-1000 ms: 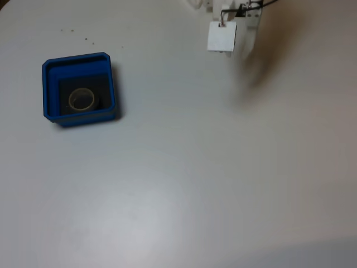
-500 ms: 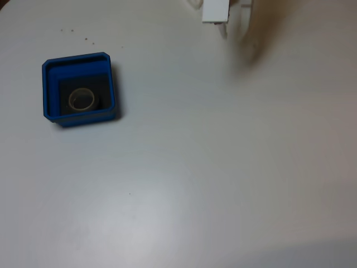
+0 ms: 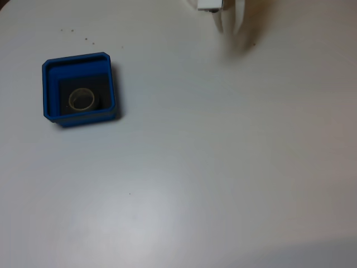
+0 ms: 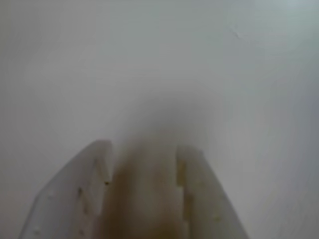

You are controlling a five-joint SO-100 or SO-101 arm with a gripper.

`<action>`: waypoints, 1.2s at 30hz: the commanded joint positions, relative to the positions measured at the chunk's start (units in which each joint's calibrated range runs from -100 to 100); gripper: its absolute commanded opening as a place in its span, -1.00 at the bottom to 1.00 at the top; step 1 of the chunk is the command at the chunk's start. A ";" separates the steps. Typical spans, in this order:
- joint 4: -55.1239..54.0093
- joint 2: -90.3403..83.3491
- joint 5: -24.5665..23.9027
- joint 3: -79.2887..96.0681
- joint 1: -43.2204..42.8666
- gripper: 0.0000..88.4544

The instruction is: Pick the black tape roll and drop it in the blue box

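Note:
The blue box [image 3: 78, 58] sits at the left of the table in the fixed view. Inside it, on the dark floor, lies the black tape roll [image 3: 71, 100], its pale inner core showing as a ring. My gripper [image 3: 230, 23] is far off to the right of the box at the top edge of that view, only its white fingertips showing. In the wrist view my gripper [image 4: 147, 149] stands open over bare table, with nothing between the two white fingers [image 4: 75, 194].
The white table [image 3: 195, 167] stretches wide and bare around the box. A few small dark specks [image 3: 78, 34] lie above the box. The gripper's shadow [image 3: 245, 42] falls on the table just below it.
My gripper has drawn back toward the top edge of the fixed view, so less of it shows. The box and the tape roll in it have not moved.

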 commanded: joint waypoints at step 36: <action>-0.57 -26.68 0.11 25.81 0.19 -0.73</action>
